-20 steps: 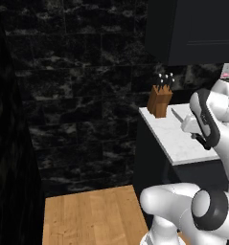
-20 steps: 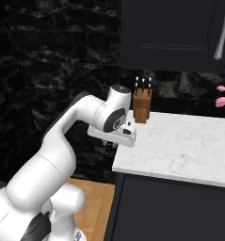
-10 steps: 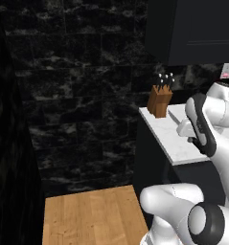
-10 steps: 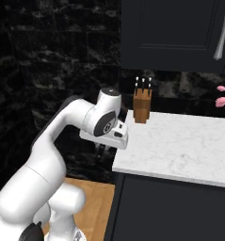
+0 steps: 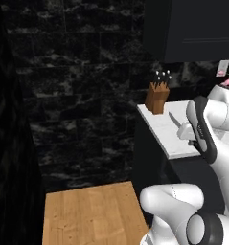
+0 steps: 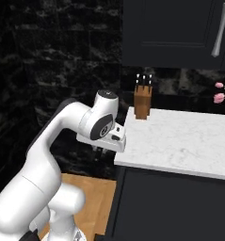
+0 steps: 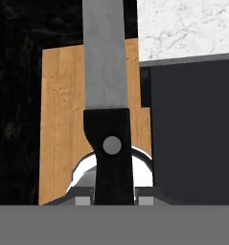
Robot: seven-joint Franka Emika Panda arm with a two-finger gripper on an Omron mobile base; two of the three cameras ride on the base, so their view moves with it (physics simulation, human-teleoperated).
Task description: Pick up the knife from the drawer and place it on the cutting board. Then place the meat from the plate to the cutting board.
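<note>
In the hand view, the two-finger gripper (image 7: 114, 198) is clamped on the black handle of the long silver-bladed kitchen knife (image 7: 105, 86), one fingertip on each side of it. From the grip the blade runs straight toward twelve o'clock, over a light brown wooden floor panel (image 7: 63, 124). The white marble countertop (image 7: 188, 28) lies at about one o'clock of the gripper, with the black cabinet front (image 7: 192, 129) below it at three o'clock. In the right base view, a brown wooden knife block (image 6: 143, 102) stands on that countertop's far corner.
</note>
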